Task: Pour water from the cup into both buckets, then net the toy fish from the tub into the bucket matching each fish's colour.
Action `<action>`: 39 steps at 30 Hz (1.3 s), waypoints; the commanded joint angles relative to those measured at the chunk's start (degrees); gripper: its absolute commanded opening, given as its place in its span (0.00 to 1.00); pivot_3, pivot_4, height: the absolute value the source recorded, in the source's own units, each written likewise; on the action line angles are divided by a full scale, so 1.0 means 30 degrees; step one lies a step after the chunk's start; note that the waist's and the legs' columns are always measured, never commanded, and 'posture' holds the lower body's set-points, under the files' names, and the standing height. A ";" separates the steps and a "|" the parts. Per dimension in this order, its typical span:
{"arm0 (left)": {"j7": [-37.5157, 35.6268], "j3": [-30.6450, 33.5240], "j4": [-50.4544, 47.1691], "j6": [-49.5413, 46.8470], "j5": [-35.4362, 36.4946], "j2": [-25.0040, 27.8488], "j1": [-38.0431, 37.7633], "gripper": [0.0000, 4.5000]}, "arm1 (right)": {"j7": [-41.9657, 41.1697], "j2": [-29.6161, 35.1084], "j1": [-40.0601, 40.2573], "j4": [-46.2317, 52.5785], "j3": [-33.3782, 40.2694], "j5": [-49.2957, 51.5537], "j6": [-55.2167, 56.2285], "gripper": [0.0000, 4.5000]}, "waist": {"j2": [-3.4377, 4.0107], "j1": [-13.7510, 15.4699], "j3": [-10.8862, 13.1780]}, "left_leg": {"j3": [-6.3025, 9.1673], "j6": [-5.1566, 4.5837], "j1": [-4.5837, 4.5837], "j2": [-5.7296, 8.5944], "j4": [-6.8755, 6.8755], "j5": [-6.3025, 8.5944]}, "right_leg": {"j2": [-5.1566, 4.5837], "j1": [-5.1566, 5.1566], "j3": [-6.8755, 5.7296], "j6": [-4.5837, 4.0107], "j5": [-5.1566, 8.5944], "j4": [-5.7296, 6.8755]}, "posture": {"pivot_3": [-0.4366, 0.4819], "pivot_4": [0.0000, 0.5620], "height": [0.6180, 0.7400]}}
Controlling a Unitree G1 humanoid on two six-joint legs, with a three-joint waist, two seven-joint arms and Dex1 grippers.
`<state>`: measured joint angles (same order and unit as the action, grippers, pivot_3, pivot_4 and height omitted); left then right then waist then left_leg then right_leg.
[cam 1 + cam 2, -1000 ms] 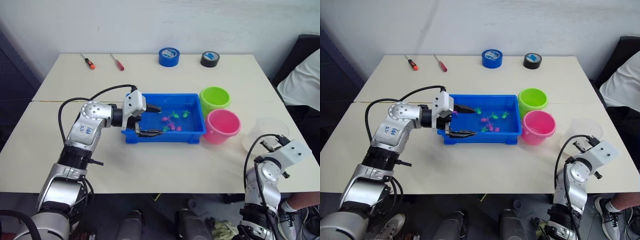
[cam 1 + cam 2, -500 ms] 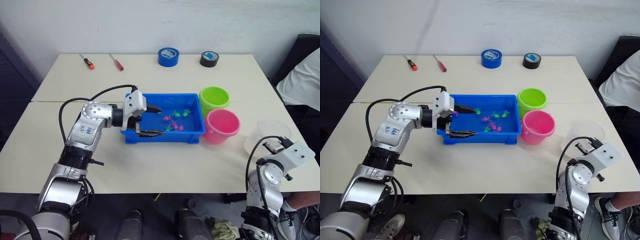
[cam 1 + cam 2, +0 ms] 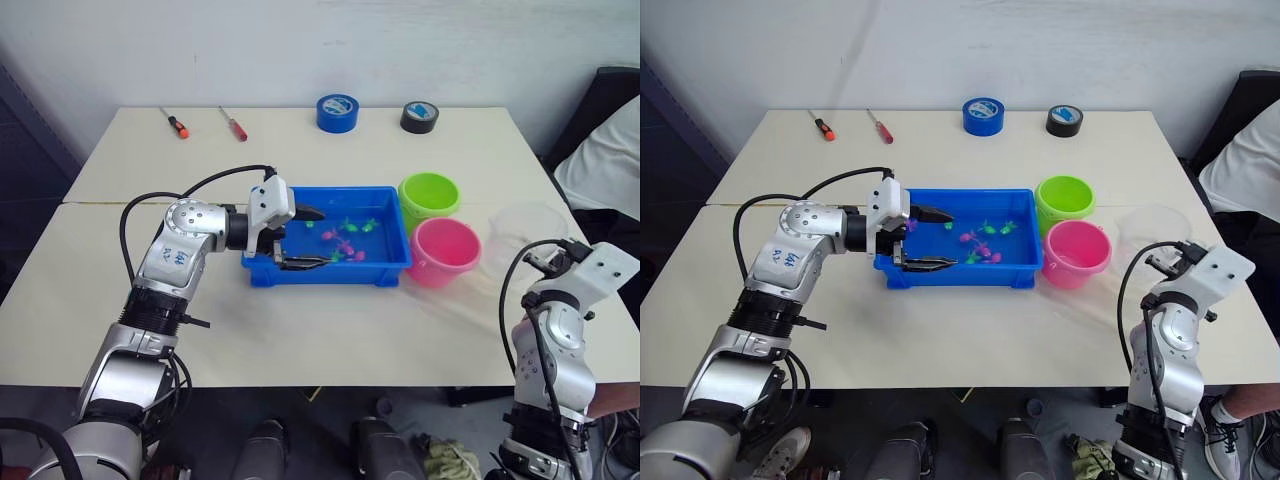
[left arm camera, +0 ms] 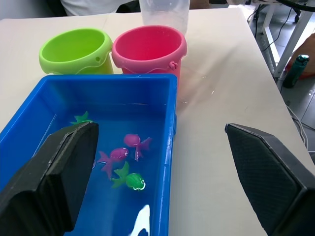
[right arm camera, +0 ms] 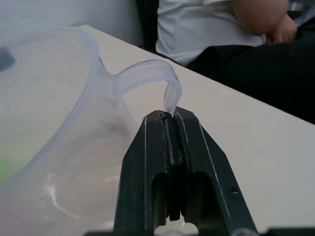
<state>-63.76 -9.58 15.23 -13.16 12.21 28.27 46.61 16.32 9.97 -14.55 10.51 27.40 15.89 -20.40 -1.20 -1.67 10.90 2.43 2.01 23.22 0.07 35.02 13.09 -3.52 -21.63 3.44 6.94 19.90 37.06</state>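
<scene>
Right wrist view puts us nearest the action: our right tool (image 5: 170, 130) is pinched tight on the thin curved handle of the cup (image 5: 54, 123), its two black fingers pressed together with only the handle's edge between them. Seen from the head, the cup (image 3: 1152, 232) appears lifted off the bench (image 3: 970, 330), roughly upright, mouth up, its handle pointing back toward our right wrist and its body toward the pink bucket (image 3: 1075, 253).

We judge the pour is the step in hand. To do it well, we should carry the cup over the pink bucket's mouth before tipping, tilt slowly, and keep the spout low and centred; that grip on a thin handle may let the cup swing.

Further in, the green bucket (image 3: 1065, 203) stands touching the pink one, both beside the tub (image 3: 970, 273), whose long axis runs left to right. Toy fish (image 4: 118, 156) lie in it. Our left tool (image 3: 923, 240) hangs wide open and empty over the tub's left end.
</scene>
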 commanded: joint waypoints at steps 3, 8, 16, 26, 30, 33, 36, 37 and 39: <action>0.0402 0.1197 0.0165 -0.0267 0.0651 0.0008 0.0740 1.00 | -0.1346 0.1706 -0.0233 0.1328 -0.0077 -0.0237 -0.0212 0.01 | 0.0000 -0.0007 0.0001 | -0.0001 0.0000 0.0002 0.0001 0.0002 0.0000 | 0.0000 0.0000 0.0000 0.0000 0.0000 0.0000 | 0.48 0.27 0.95; 0.0230 0.1545 0.0330 -0.0491 0.0798 0.0225 0.0969 1.00 | -0.2539 0.3141 -0.0419 0.1032 -0.0539 -0.0821 -0.0080 0.01 | 0.0001 -0.0016 0.0001 | -0.0003 -0.0001 0.0004 0.0021 0.0002 0.0000 | 0.0006 -0.0002 -0.0001 0.0002 0.0001 -0.0001 | 0.48 0.27 0.95; 0.0200 0.1819 0.0522 -0.0662 0.0841 0.0172 0.1185 1.00 | -0.3796 0.5078 -0.0486 0.0640 -0.1295 -0.2370 0.0387 0.01 | 0.0001 0.0005 0.0002 | -0.0002 -0.0001 0.0007 0.0025 0.0003 -0.0001 | 0.0005 -0.0002 -0.0003 0.0004 0.0002 -0.0004 | 0.48 0.27 0.95; 0.0271 0.1764 0.0308 -0.0693 0.0791 -0.0011 0.1013 1.00 | -0.4150 0.6739 -0.0265 0.0595 -0.2532 -0.5095 0.1405 0.01 | 0.0001 0.0007 0.0002 | -0.0003 0.0000 0.0010 0.0028 0.0007 0.0000 | 0.0008 -0.0001 -0.0003 0.0005 0.0002 -0.0008 | 0.48 0.27 0.95; 0.0280 0.1750 0.0202 -0.0735 0.0800 -0.0037 0.0928 1.00 | -0.4557 0.7345 -0.0073 0.0431 -0.2915 -0.6044 0.1994 0.01 | 0.0000 0.0026 0.0002 | -0.0005 0.0000 0.0012 0.0035 0.0011 -0.0001 | 0.0003 -0.0001 0.0001 0.0005 0.0002 -0.0009 | 0.48 0.27 0.95; 0.0270 0.1732 0.0161 -0.0738 0.0797 -0.0038 0.0874 1.00 | -0.4923 0.7613 0.0110 0.0291 -0.3133 -0.6575 0.2503 0.01 | 0.0000 0.0019 0.0002 | -0.0003 0.0000 0.0013 0.0036 0.0011 -0.0001 | 0.0005 0.0000 -0.0002 0.0006 0.0002 -0.0010 | 0.48 0.27 0.95; 0.0248 0.1716 0.0171 -0.0743 0.0801 -0.0050 0.0868 1.00 | -0.5313 0.7878 0.0400 0.0241 -0.3355 -0.7211 0.3043 0.01 | 0.0000 0.0013 0.0002 | -0.0005 0.0000 0.0012 0.0037 0.0012 -0.0001 | 0.0006 0.0000 -0.0001 0.0006 0.0002 -0.0006 | 0.48 0.27 0.95; 0.0235 0.1707 0.0191 -0.0743 0.0799 -0.0056 0.0873 1.00 | -0.5377 0.7943 0.0477 0.0227 -0.3410 -0.7356 0.3192 0.01 | 0.0000 0.0019 0.0002 | -0.0004 0.0000 0.0012 0.0036 0.0013 -0.0001 | 0.0007 0.0000 -0.0002 0.0006 0.0002 -0.0006 | 0.48 0.27 0.95; 0.0211 0.1686 0.0208 -0.0735 0.0790 -0.0065 0.0874 1.00 | -0.5498 0.8040 0.0603 0.0201 -0.3495 -0.7605 0.3449 0.01 | 0.0000 0.0022 0.0003 | -0.0003 0.0000 0.0013 0.0037 0.0014 -0.0001 | 0.0007 0.0000 -0.0003 0.0006 0.0002 -0.0006 | 0.48 0.27 0.95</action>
<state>-63.15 -5.47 16.88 -15.56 13.71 27.97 48.82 -0.18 32.70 -12.41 9.41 16.00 -5.62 -12.44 -1.20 -1.60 10.91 2.41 2.01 23.26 0.19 35.07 13.09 -3.51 -21.63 3.44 6.96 19.91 37.05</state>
